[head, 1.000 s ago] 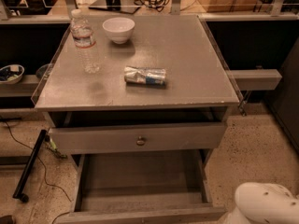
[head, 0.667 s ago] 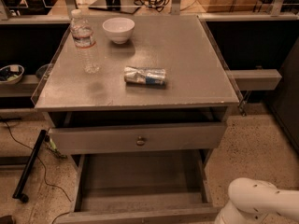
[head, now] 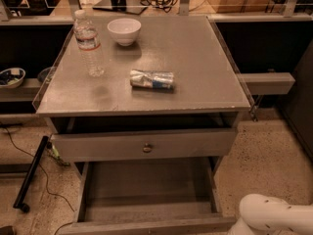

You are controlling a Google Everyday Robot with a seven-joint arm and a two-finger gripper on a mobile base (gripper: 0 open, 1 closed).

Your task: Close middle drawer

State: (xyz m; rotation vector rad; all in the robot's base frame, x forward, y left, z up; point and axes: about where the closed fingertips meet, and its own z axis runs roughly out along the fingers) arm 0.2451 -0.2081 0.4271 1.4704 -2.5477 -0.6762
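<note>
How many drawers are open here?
2: the upper drawer slightly out, the middle drawer far out below it; any lower one is out of frame. Gripper not visible; white arm bottom right.

high camera faces down at cabinet (head: 195, 67) front; claw outside view

At 6 o'clock, the lower edge crops the front of the middle drawer (head: 146, 187); we cannot see its knob. At 5 o'clock, we see only a white arm segment (head: 276, 215), cropped by two edges; the gripper lies beyond our view.
</note>
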